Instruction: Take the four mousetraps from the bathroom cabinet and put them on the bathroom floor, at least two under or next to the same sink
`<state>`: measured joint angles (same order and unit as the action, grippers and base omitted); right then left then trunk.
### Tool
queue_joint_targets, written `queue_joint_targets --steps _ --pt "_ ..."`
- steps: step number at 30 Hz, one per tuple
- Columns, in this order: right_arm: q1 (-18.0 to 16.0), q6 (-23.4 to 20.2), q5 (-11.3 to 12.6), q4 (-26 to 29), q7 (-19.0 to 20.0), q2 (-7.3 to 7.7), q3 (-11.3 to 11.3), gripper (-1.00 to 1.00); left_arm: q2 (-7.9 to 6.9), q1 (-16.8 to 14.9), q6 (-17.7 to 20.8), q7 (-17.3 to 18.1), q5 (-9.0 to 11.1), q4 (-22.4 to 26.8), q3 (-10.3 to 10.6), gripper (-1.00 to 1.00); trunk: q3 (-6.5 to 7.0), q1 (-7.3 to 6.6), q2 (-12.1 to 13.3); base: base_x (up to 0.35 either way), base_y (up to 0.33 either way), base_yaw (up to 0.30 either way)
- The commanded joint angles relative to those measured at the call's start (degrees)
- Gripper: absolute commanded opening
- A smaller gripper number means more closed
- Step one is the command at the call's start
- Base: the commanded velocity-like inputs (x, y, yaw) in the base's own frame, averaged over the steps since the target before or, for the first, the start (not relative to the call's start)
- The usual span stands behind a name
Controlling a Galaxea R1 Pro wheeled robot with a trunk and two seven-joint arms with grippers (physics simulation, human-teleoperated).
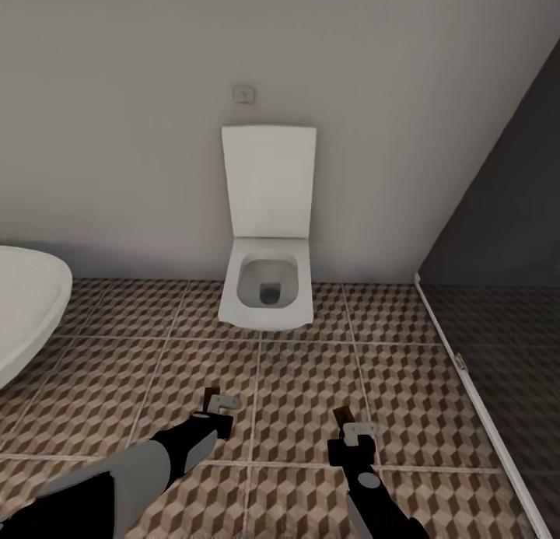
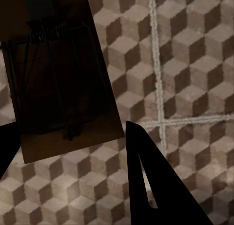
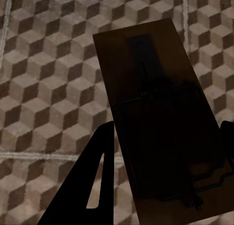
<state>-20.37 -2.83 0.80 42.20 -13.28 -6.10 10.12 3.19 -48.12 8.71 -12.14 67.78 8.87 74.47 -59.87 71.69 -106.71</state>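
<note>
- At the far left, the rim of an oval white basin [image 1: 27, 313] is intruding; I am treating it as the sink.
- My left gripper [image 1: 220, 414] is clamping a flat tan wooden mousetrap [image 2: 61, 84] above the cube-patterned brown and beige tiled floor [image 1: 303, 376], so I am carrying rather than placing it.
- The square white toilet [image 1: 267, 294] is standing ahead against the wall, lid raised.
- My right gripper [image 1: 351, 432] is likewise gripping a second tan mousetrap [image 3: 156, 113], held clear of the tiles.
- I am judging that the sink must be reached before releasing either.
</note>
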Motion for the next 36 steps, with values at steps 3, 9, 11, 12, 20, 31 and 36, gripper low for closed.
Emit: queue_joint_targets --steps 3,9,11,12,20,31,36 --pt "0.0 -0.3 0.2 0.1 -0.4 0.04 0.2 -1.0 -0.01 0.0 0.3 -0.4 0.1 0.2 0.4 -1.0 -0.86 0.66 -1.2 0.0 0.0 0.0" --pt "0.0 -0.3 0.2 0.1 -0.4 0.04 0.2 -1.0 0.04 0.0 0.3 -0.4 0.1 0.2 0.4 -1.0 -2.48 1.98 -3.6 0.0 0.0 0.0" --pt "0.0 -0.3 0.2 0.1 -0.4 0.04 0.2 -1.0 0.05 0.0 0.3 -0.4 0.1 0.2 0.4 -1.0 -3.02 2.41 -4.4 0.0 0.0 0.0" --pt "0.0 -0.3 0.2 0.1 -0.4 0.04 0.2 -1.0 0.05 0.0 0.3 -0.4 0.1 0.2 0.4 -1.0 -3.29 2.63 -4.8 0.0 0.0 0.0" --pt "0.0 -0.3 0.2 0.1 -0.4 0.04 0.2 -1.0 0.06 0.0 0.3 -0.4 0.1 0.2 0.4 -1.0 -5.46 4.39 -8.1 0.0 0.0 0.0" --pt "0.0 -0.3 0.2 0.1 -0.4 0.04 0.2 -1.0 0.03 0.0 0.3 -0.4 0.1 0.2 0.4 -1.0 -6.46 4.39 -8.1 0.0 0.0 0.0" --pt "0.0 -0.3 0.2 0.1 -0.4 0.04 0.2 -1.0 -0.01 0.0 0.3 -0.4 0.1 0.0 0.4 -1.0 -6.92 4.39 -8.1 0.136 0.0 0.0"
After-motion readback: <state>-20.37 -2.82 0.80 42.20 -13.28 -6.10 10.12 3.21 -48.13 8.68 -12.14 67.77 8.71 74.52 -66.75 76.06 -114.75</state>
